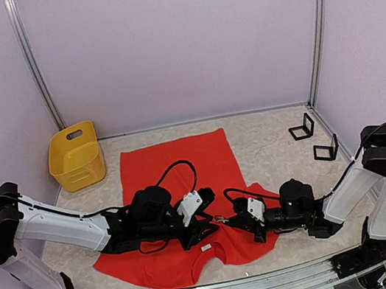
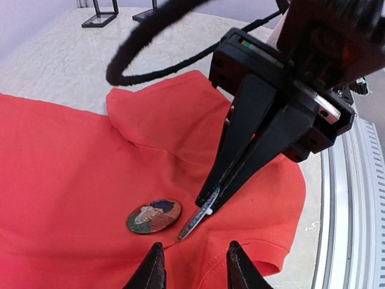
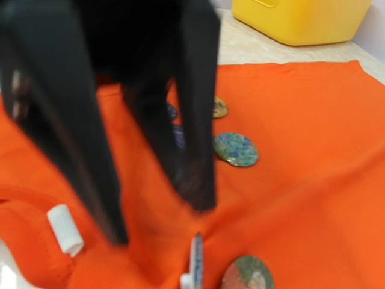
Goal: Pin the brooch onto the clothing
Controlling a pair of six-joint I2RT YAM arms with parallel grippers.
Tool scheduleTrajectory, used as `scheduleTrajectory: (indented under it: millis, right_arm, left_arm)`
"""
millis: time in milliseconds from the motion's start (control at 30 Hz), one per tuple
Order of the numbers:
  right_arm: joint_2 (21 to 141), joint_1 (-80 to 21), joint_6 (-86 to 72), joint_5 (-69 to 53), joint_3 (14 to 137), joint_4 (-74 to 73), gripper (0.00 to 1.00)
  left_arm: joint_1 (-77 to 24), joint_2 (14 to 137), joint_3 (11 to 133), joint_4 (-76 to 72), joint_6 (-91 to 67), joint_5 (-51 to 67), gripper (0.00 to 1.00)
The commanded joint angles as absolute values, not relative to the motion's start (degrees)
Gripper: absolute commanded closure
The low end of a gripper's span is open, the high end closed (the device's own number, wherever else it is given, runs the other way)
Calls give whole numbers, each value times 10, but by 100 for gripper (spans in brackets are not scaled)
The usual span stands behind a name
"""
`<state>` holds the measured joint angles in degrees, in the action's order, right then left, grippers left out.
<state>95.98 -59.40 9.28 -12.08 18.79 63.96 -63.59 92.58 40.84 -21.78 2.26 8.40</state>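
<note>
The pale speckled bench [image 1: 267, 139] carries the plain red-orange short-sleeved T-shirt [image 1: 181, 161], spread flat across the centre of the top view with its neck opening toward the lower edge. It looks light, limp and quick to wrinkle. A push along it would probably bunch or drag the cloth, so it likely needs holding down or pinching up into a fold near the collar, not lifting whole. A yellow plastic tub [image 1: 75, 156] stands off the shirt at the upper left.

The left tool [image 2: 195, 259] shows at the bottom of its own wrist view, its 2 fingers moderately apart with nothing between them. Above it, the right tool [image 2: 210, 195] is pinched tight on a flat oval disc seen edge-on, with a white bit [image 2: 191, 227], whose tip points down at the cloth.

The small round brooch with a painted face [image 2: 154, 217] lies flat on the shirt at the lower middle of the left wrist view, just beside that tip. It seems stiff, light and smooth-faced, so a grip across its rim looks safer than pressing on its face. The right wrist view shows several more round painted discs [image 3: 236, 149] further up the shirt, and the white neck label [image 3: 65, 229] at lower left.
</note>
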Motion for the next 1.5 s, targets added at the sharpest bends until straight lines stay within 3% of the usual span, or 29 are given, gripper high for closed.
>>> scheduleTrajectory:
  millis: [0, 800, 1067, 1467]
  right_arm:
    - [943, -595, 85, -145, 189, 656, 100]
    - [925, -589, 107, -229, 205, 628, 100]
    - [919, -587, 110, -247, 208, 627, 100]
    - [903, -566, 91, -272, 196, 643, 100]
  left_arm:
    - [-624, 878, 390, -220, 47, 98, 68]
    - [-615, 960, 444, -229, 87, 99, 93]
    - [-619, 971, 447, -245, 88, 92, 93]
    - [-620, 984, 442, -256, 80, 72, 83]
